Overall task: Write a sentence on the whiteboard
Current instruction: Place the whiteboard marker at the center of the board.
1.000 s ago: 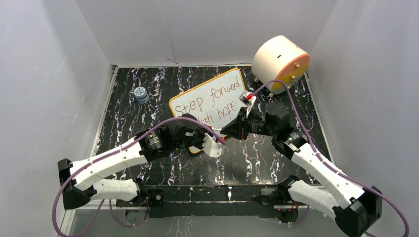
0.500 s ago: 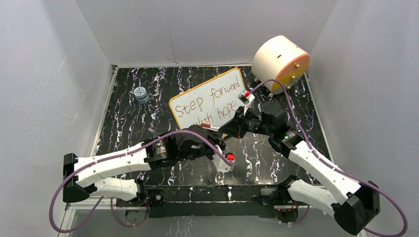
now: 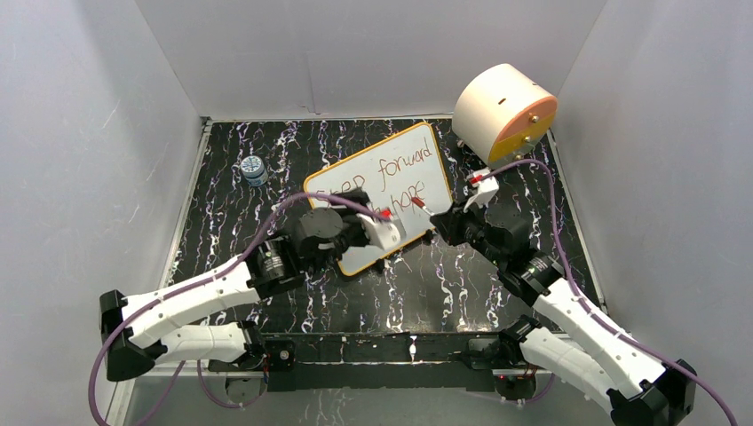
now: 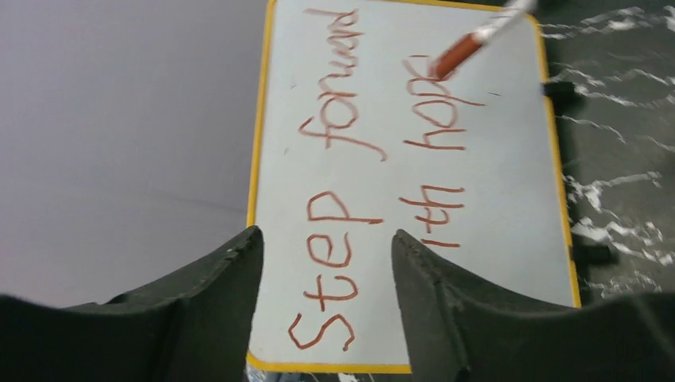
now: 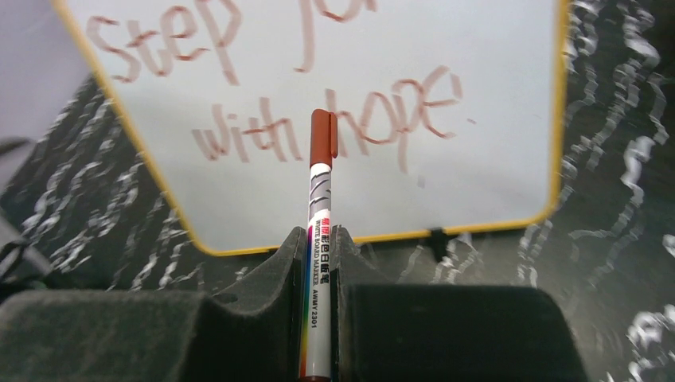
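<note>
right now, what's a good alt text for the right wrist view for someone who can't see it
The right pincer is shut on a capped reddish-brown dry-erase marker that points toward a yellow-framed whiteboard. The handwritten sentence reads "with hope" below a cropped "Step" line; the whiteboard lies on a black marbled table.

Whiteboard on table centre; drum behind-right (far corner); jar left
</note>
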### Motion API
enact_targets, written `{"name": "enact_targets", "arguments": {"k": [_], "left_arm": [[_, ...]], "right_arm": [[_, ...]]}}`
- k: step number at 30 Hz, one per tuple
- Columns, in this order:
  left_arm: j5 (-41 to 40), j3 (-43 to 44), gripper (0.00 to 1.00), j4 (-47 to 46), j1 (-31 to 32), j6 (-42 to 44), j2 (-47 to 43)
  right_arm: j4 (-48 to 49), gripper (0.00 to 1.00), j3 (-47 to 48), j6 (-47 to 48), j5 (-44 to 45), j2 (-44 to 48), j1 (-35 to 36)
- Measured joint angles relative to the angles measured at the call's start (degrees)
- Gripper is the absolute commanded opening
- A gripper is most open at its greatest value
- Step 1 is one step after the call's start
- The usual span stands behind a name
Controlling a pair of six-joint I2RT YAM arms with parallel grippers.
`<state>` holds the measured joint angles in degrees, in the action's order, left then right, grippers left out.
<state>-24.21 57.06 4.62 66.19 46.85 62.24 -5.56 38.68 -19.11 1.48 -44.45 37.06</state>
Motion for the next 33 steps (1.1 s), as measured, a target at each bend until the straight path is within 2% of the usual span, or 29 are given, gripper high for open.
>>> {"name": "enact_targets", "arguments": {"k": [4, 6, 11, 20, 28, 33], "left_arm": [[-2.49, -0.61, 0.8, -4.02, -6.47, -8.5, -1.66], [-4.42, -1.88, 0.84, -6.62, -8.83, -12.07, -2.78], [-8.41, -4.09, 0.87, -8.96, -15.19, -22.29, -5.11], [-11.76, -4.2, 0.91, -8.66, -29.94, -37.81, -13.29], [-3.41, -12.22, 0.91, -8.57, -47.08, -50.99, -20.15], [1.09, -14.62, 0.91, -7.13, -49.81, -55.76, -23.15]], "right_arm": [[-0.68, 0.0, -4.55, -0.26, 9.66, 2.21, -0.2], [-1.03, 0.0, -7.1, -0.68, 14.43, 3.56, -0.24], [-0.59, 0.0, -12.72, -3.82, 24.87, 5.66, -0.26], [4.66, 0.0, -23.39, -14.05, 35.67, 5.09, -0.26], [9.05, 0.02, -27.96, -22.36, 40.59, 1.05, -0.31], [11.69, 0.05, -30.36, -29.16, 42.32, -2.38, -0.28]]}}
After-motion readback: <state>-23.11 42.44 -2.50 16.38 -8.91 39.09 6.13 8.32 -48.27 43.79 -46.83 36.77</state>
